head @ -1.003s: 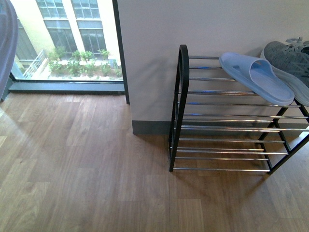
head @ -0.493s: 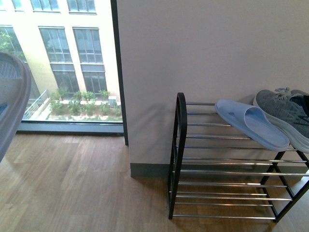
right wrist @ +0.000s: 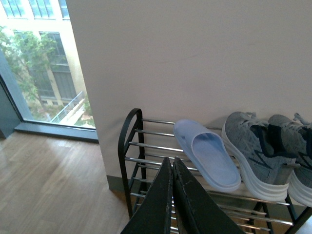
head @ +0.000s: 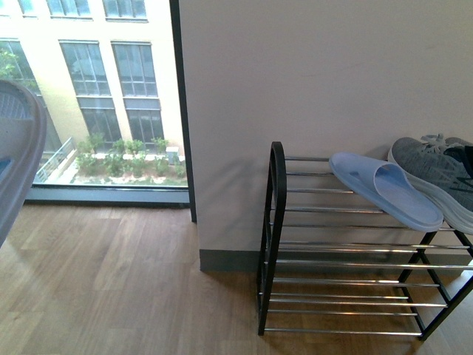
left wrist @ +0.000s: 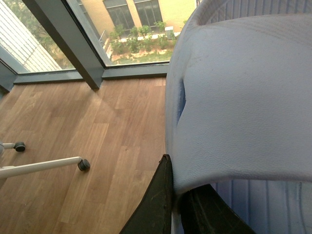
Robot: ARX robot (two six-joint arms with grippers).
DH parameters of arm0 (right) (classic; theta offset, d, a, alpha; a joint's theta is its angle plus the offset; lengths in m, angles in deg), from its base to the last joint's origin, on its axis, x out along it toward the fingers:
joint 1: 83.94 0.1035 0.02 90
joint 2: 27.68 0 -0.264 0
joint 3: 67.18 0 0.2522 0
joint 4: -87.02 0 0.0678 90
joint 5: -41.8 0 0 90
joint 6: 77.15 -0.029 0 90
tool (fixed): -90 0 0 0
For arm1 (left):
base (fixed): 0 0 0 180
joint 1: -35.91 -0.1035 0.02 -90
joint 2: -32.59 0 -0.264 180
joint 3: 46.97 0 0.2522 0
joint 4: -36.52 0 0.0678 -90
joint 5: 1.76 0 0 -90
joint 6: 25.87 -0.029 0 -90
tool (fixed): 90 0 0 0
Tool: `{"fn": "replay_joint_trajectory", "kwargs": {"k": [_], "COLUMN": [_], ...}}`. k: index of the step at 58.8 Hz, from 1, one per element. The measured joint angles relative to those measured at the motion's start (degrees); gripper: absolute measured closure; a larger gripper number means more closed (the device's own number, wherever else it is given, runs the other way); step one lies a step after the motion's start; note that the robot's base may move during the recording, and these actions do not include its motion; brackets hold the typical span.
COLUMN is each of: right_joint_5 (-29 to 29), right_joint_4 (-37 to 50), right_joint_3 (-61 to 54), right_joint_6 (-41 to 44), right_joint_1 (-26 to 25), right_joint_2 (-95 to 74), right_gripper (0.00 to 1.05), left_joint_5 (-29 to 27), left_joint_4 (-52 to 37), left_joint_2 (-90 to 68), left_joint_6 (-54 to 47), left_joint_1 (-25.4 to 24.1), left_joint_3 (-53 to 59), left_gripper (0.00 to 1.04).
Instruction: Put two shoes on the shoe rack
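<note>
The two shoes, grey knit sneakers with white soles, sit side by side on the top tier of the shoe rack, heels toward me. In the front view only one sneaker shows clearly, at the right end of the shoe rack. A light blue slipper lies on the top bars beside them. My left gripper is shut on the strap edge of a second light blue slipper, held in the air far left of the rack. My right gripper is shut on nothing, in front of the rack.
A white wall stands behind the rack, with a floor-to-ceiling window to its left. Wooden floor spreads in front. A white chair leg with a caster lies on the floor below the left arm.
Earlier the front view rose, so the rack sits lower in the picture and the held slipper shows larger at the left edge. My right gripper has moved in the last half second.
</note>
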Motion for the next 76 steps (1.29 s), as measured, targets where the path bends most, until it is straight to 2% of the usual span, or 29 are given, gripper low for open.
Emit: {"fn": "replay_joint_trajectory", "kwargs": {"k": [8,12,17,25,49,75,76], "right_joint_5": [1.6,6.3,6.4,7.1,7.1,7.1,7.1], "right_joint_4": [-2.9,-5.0,-6.8,-6.6,-21.2,-28.9,-31.7], "right_joint_3": [-1.8,-2.6,-3.3,-5.1,-5.2,-5.2,-5.1], "right_joint_6": [0.0,0.0,0.0,0.0,0.0,0.0,0.0], "right_joint_1": [1.5,5.1,6.9,7.1,7.1,7.1,7.1], "right_joint_2": [4.6,7.4,10.1,12.6,28.1,35.7,37.8], "right_gripper": [1.03,1.03,1.03,1.03,1.03,1.03,1.03], "left_joint_5": [0.0,0.0,0.0,0.0,0.0,0.0,0.0], "left_joint_4": [0.0,0.0,0.0,0.0,0.0,0.0,0.0], "left_joint_2": [0.0,0.0,0.0,0.0,0.0,0.0,0.0], "left_joint_6": [0.0,0.0,0.0,0.0,0.0,0.0,0.0], "left_joint_1": [0.0,0.0,0.0,0.0,0.0,0.0,0.0], "left_joint_3": [0.0,0.0,0.0,0.0,0.0,0.0,0.0], "left_gripper": [1.03,1.03,1.03,1.03,1.03,1.03,1.03]}}
